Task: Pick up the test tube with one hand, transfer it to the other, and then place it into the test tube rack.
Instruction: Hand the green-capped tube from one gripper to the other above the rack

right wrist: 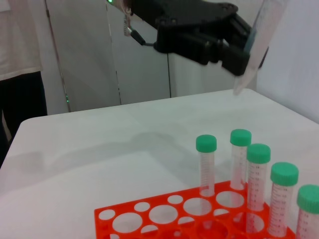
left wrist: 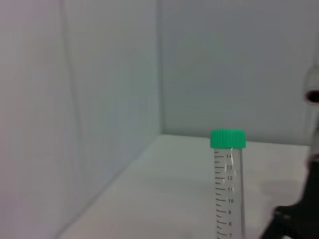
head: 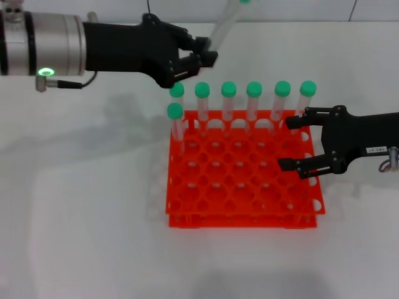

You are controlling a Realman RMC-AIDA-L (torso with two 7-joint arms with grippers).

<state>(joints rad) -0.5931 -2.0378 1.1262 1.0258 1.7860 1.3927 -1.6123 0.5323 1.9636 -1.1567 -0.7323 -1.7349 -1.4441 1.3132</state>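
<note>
My left gripper point(head: 209, 53) is shut on the lower part of a clear test tube point(head: 223, 25) with a green cap. It holds the tube tilted in the air above the back left of the orange-red test tube rack point(head: 249, 219). The left wrist view shows the held test tube point(left wrist: 228, 189) and its cap close up. From the right wrist view, the left gripper point(right wrist: 239, 50) and test tube point(right wrist: 260, 40) hang above the rack point(right wrist: 149, 219). My right gripper point(head: 290, 143), with its white label, is open over the rack's right side and holds nothing.
Several green-capped tubes point(head: 254, 99) stand upright in the rack's back row, and one more point(head: 176, 124) stands just in front at the left. The rack sits on a white table point(head: 87, 218). Grey walls point(left wrist: 99, 74) close in behind.
</note>
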